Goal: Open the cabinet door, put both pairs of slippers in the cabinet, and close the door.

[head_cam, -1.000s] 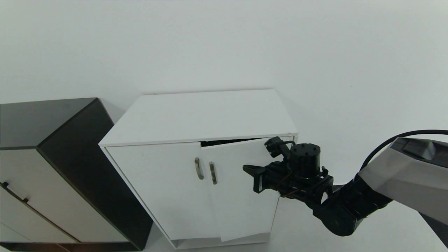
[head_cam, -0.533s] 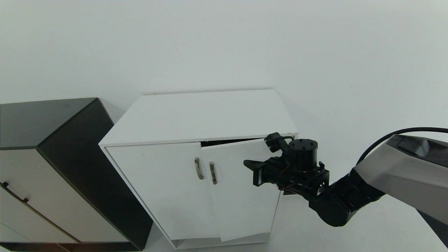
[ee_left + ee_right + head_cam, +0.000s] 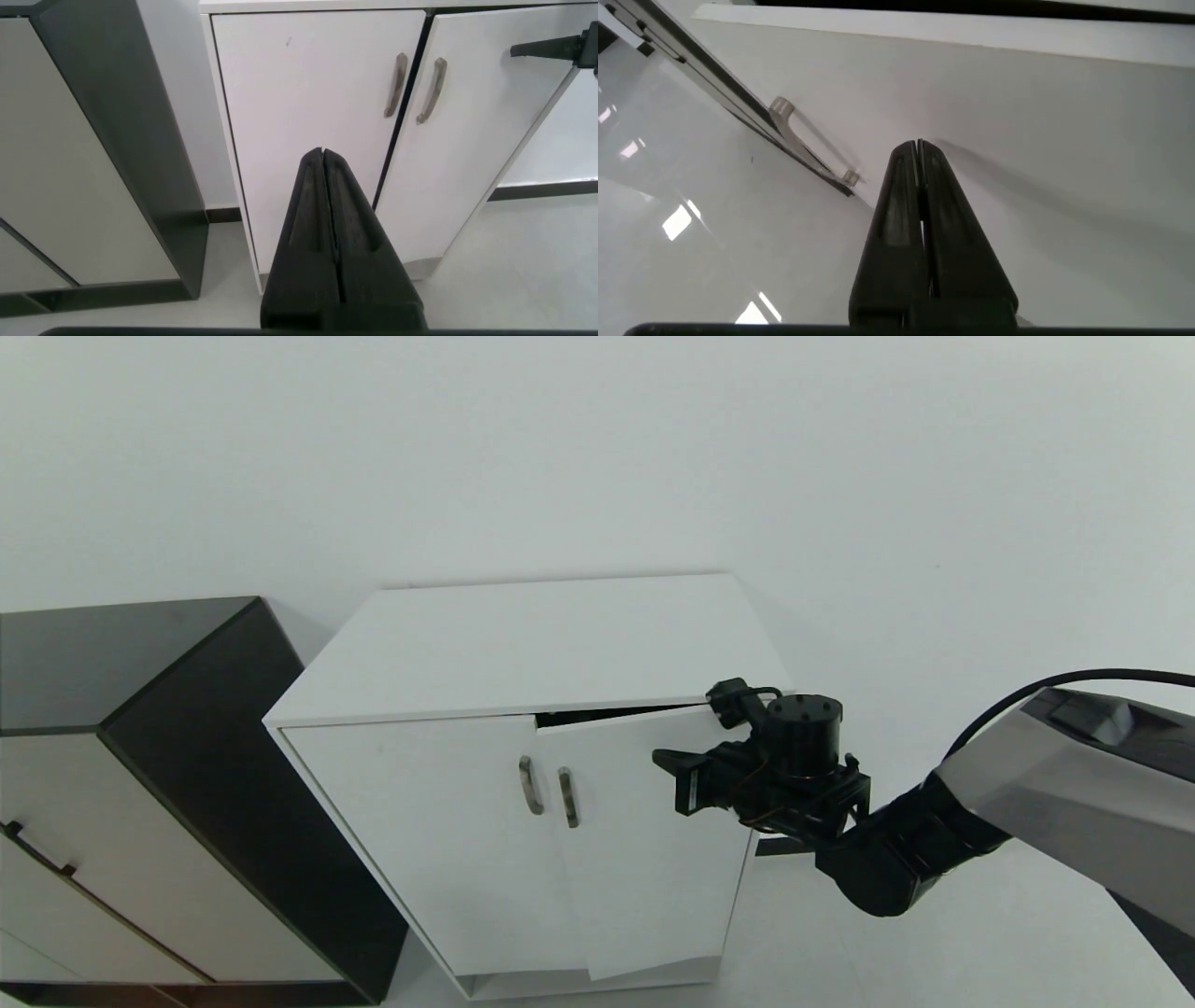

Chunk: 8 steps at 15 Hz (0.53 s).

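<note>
**Right door hanging ajar, push point sitting close to the hinge**

The white cabinet [image 3: 541,644] is standing against the wall beside a black cabinet [image 3: 187,709]. Its left door [image 3: 420,831] is lying flush, while the right door [image 3: 644,859] is standing slightly out, with a dark gap showing along its top edge. The right gripper [image 3: 665,763] is hovering at the upper part of that door's face with its fingers pressed together, holding nothing (whether the tip is actually touching the panel, I cannot tell). The left gripper [image 3: 322,154], fingers likewise together, is pointing at the left door from lower down, well apart from it.

Judging by this, the door is being pushed home. The tip is sitting far from the right handle [image 3: 567,797], toward the hinge side, so leverage is looking poor: a push there may be sliding across the smooth panel rather than swinging it, or the door may be springing back out. A harder shove may be skidding the cabinet itself. Whether the slippers are inside, I cannot tell.
</note>
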Motion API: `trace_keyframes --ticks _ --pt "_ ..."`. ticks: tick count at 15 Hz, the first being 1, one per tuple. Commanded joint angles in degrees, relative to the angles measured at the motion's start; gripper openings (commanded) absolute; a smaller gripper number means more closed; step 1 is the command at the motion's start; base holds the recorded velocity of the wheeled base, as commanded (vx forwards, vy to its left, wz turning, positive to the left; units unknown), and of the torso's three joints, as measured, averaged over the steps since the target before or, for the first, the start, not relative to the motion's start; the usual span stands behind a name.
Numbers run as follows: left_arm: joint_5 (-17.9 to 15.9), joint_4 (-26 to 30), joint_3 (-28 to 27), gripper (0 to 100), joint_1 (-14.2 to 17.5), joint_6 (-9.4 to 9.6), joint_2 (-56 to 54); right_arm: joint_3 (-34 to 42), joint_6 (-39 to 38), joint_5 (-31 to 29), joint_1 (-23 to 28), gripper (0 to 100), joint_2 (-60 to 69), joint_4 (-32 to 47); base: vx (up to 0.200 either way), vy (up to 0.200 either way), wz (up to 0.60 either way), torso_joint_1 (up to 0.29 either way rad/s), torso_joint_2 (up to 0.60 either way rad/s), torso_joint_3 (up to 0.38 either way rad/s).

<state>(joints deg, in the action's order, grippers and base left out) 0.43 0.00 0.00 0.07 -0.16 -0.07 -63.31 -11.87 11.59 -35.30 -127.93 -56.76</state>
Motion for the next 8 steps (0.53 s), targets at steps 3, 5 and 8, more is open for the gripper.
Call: trace_keyframes --ticks 3,5,8 --pt "0.01 0.0 0.0 0 0.01 -0.02 0.07 -1.21 0.01 0.01 0.59 0 -1.71 -0.02 0.0 0.0 0.0 0.0 0.0 0.0" --pt "0.01 0.0 0.0 0 0.01 -0.02 0.07 -1.65 0.01 0.01 0.76 0 -1.89 -0.02 0.0 0.0 0.0 0.0 0.0 0.0" --pt "0.01 0.0 0.0 0 0.01 -0.02 0.07 -2.52 0.01 0.01 1.2 0 -2.24 -0.02 0.0 0.0 0.0 0.0 0.0 0.0"
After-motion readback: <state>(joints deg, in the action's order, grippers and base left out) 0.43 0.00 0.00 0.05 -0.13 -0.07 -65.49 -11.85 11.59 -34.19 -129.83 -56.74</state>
